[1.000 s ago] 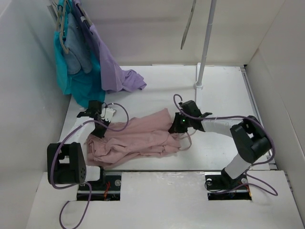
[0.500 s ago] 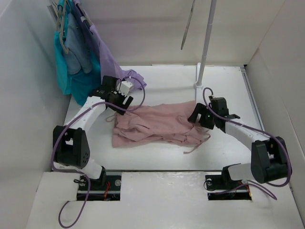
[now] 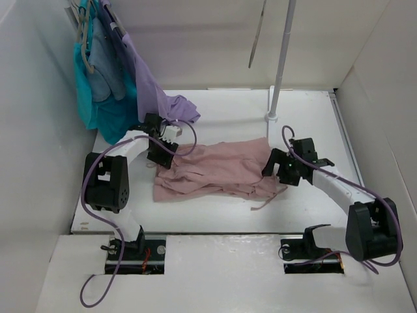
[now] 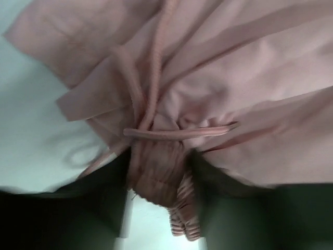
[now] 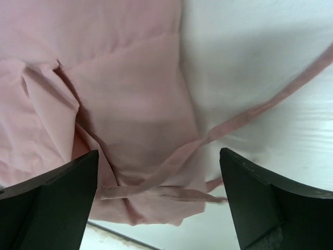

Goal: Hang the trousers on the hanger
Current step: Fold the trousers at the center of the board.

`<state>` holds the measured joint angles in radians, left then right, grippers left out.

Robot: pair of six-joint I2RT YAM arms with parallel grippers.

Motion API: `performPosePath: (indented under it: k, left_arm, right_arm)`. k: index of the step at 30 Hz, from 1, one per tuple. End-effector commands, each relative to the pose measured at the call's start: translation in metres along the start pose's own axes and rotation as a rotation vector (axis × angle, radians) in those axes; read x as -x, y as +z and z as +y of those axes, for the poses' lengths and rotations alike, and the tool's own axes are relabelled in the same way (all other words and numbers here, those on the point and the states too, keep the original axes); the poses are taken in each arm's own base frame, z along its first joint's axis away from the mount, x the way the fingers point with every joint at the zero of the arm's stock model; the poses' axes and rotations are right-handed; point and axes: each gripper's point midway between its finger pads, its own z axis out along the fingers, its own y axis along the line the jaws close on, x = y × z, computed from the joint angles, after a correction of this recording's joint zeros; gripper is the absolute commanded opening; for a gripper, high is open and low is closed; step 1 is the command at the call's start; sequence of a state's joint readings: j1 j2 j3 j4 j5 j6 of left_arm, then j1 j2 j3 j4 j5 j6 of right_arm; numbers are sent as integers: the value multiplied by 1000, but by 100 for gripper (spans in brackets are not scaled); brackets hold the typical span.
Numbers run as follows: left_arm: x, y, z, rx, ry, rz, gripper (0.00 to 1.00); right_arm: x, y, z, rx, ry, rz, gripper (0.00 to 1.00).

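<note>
Left claw sits low on the left end of the trousers, at middle left of the overhead frame. Its wrist view shows the gathered waistband and a looped drawstring bunched between two dark, blurred jaws that stand partly apart. Whether they pinch the cloth or only straddle it cannot be told.

Behind that arm, at upper left, a teal garment and a lilac garment hang on their own hangers. The lilac hem trails onto the tabletop, just beside the claw.

The trousers lie in a flat, rumpled spread across the centre of the tabletop, running lengthwise from left to right. No part of them is lifted clear, as far as the overhead view shows.

At upper centre a thin grey strip hangs down, judged to be the hanger seen edge-on, just left of a white pole. It is well apart from the trousers and from both claws.

Right claw is at the right end of the garment. Its wrist view shows the jaws spread wide and holding nothing, with pink cloth and a loose tie lying on the tabletop beneath them.

Assessment: the task is at an early stage. The garment appears to be laid out only. Taking hold of it, fetching the hanger and draping the trousers over its bar are all left to do.
</note>
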<state>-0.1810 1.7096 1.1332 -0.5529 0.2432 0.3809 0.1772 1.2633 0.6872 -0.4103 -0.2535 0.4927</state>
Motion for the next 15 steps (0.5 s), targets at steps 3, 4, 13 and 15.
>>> performPosePath:
  k: [3, 4, 13, 15]
  left_arm:
    - [-19, -5, -18, -96, 7, 42, 12]
    - [-21, -5, -19, -99, 5, 50, 0]
    - [-32, -48, 42, 280, 2, 19, 0]
    - [-48, -40, 48, 320, -1, 60, 0]
  right_arm:
    - [-38, 11, 23, 138, 76, 113, 95]
    - [-48, 14, 19, 137, 94, 140, 78]
    - [-17, -7, -27, -78, 219, -49, 0]
    - [-9, -14, -25, -82, 221, -91, 0]
